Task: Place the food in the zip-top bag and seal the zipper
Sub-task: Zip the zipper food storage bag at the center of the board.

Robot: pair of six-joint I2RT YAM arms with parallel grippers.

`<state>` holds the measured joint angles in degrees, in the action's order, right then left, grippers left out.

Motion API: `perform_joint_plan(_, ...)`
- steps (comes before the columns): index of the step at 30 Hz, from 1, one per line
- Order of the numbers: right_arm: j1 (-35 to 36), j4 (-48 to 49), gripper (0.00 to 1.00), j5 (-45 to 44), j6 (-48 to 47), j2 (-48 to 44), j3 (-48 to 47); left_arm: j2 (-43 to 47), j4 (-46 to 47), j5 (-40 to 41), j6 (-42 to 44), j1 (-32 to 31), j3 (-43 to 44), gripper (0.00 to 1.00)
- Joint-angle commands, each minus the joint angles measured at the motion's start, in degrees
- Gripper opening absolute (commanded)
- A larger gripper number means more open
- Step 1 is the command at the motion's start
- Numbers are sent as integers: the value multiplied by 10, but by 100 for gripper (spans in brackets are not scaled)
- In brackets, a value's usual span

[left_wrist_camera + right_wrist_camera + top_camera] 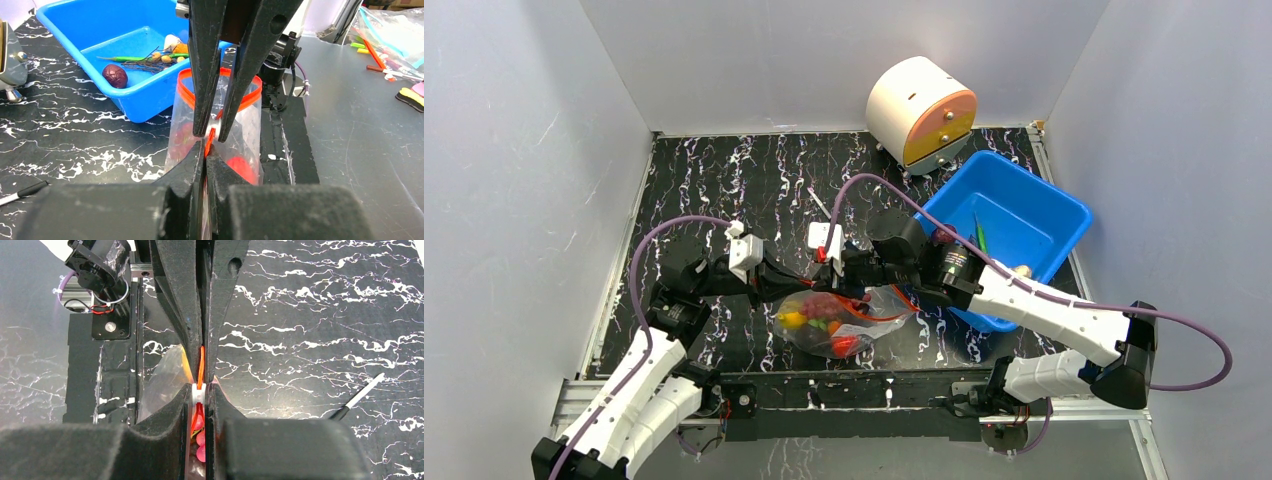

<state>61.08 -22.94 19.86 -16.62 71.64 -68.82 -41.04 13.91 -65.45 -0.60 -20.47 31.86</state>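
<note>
The clear zip-top bag (864,325) hangs over the near middle of the table. It holds a yellow banana (792,320), pink grapes (824,303) and a red round fruit (845,346). My left gripper (809,284) is shut on the red-orange zipper (209,142) at the bag's top edge. My right gripper (852,277) faces it tip to tip and is shut on the white slider (198,394) riding on that strip. In the left wrist view the strip beyond the slider stands open as an orange loop (252,97). Pink grapes (200,440) show between the right fingers.
A blue bin (1064,215) stands at the right, close behind the right wrist, with a dark round fruit (115,76) and green stems inside. A white and orange drum (921,110) is at the back. A thin pen (357,399) lies on the marbled table. White walls enclose the table.
</note>
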Motion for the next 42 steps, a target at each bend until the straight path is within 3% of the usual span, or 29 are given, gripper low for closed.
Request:
perform_joint_plan(1,1,12,0,-6,-8,-17,-17,19,-1,20,27,2,25,0)
perform_joint_plan(26,-4,-74,0,-118,-10,-120,25,86,-42,181,71,1,49,0)
perform_joint_plan(35,-6,-146,0,-173,10,-191,50,108,-122,303,140,2,78,0)
perform_joint_plan(38,-5,-176,0,-192,-2,-201,38,134,-119,416,151,1,64,0)
perform_joint_plan(42,-5,-195,0,-195,-7,-202,22,141,-126,461,174,1,62,0)
